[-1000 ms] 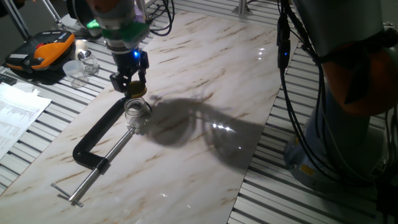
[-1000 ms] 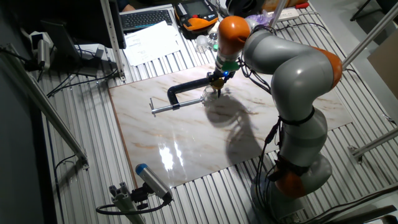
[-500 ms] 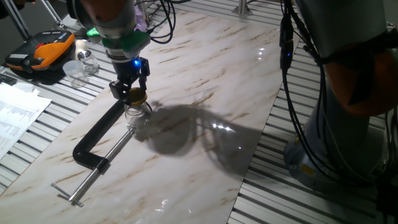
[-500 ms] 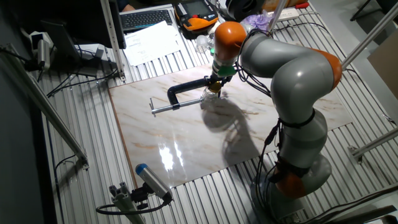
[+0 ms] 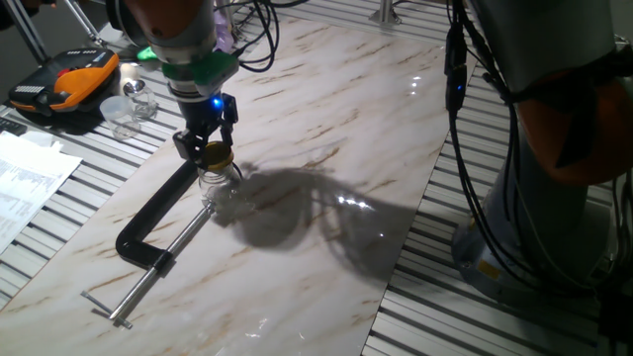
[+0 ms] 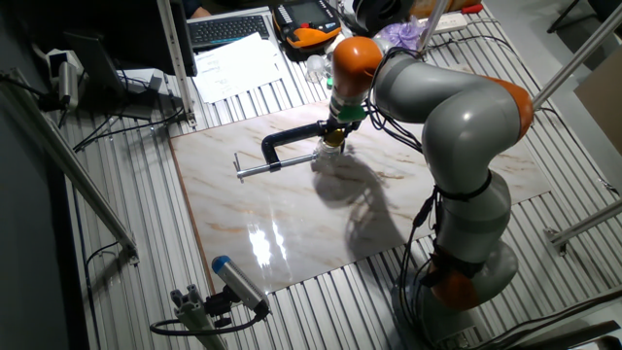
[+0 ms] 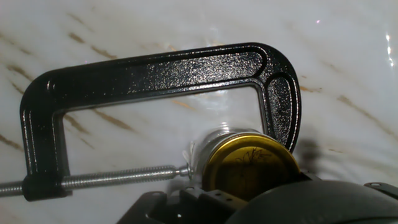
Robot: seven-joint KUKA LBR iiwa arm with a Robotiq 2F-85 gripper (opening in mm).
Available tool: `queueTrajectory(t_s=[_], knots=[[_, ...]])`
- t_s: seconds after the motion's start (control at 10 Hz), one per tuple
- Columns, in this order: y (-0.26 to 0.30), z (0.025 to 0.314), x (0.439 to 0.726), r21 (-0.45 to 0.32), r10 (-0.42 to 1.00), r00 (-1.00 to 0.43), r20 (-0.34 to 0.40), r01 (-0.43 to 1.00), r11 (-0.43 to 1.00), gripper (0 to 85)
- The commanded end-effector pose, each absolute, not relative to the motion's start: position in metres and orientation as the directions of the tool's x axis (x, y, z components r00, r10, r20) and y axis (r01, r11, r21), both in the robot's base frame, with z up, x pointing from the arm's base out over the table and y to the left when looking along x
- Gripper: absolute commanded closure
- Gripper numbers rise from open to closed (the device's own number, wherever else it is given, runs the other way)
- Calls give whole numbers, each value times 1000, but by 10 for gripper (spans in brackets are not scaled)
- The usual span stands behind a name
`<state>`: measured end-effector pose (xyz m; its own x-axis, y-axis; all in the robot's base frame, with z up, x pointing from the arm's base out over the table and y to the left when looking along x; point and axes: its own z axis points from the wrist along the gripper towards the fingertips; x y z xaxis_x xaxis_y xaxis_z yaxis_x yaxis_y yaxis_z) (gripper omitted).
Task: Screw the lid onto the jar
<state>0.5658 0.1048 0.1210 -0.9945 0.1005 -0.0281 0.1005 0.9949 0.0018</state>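
Gripper (image 5: 205, 148) clasps lid (image 7: 250, 172) atop clamped jar (image 5: 215, 181). Lid placed, judging by alignment; screwing down remains.

Robot lab: slatted aluminium bench (image 6: 321, 292), C-clamp (image 5: 148, 222), keyboard (image 6: 228, 29), cabling.

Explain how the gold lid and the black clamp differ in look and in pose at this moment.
The lid is small, round and gold; the C-clamp is large, black and C-shaped, with a silver screw. The lid is held up in the gripper, over the jar; the clamp lies flat on the marble table. The lid looks smooth and shiny, the clamp rough. Both appear to be metal.
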Motion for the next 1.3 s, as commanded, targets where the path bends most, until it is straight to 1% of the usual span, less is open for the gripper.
queueTrajectory(t_s=[0.0, 1.2], knots=[[106, 121, 565, 2, 100, -995, -29, 100, 995, 850], [110, 114, 565, -6, 107, -994, -38, 107, 994, 850]])
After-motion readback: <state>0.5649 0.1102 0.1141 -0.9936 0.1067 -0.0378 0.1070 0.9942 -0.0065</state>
